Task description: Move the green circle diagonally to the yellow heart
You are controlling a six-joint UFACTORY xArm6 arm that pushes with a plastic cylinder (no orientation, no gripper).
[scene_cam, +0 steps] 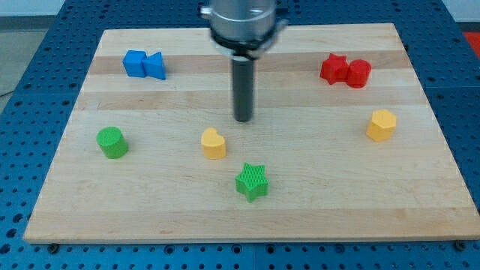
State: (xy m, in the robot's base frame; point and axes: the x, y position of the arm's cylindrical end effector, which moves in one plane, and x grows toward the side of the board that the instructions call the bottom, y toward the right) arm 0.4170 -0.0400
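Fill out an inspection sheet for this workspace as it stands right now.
Surface: wooden board on a blue perforated table.
Job's things: green circle at the view's left; yellow heart to its right, apart.
Clutter: green star; yellow hexagon; two blue blocks touching; two red blocks touching.
Hand: none; my tip sits above and right of the heart, touching no block.
Cables: nothing seen.
Surroundings: grey areas beyond the table at the upper left and right, a red thing at the upper right.

Arm enters from the view's top centre, grey metal collar above, straight dark rod hanging upright, my tip (243, 120) down near mid-view, touching no block
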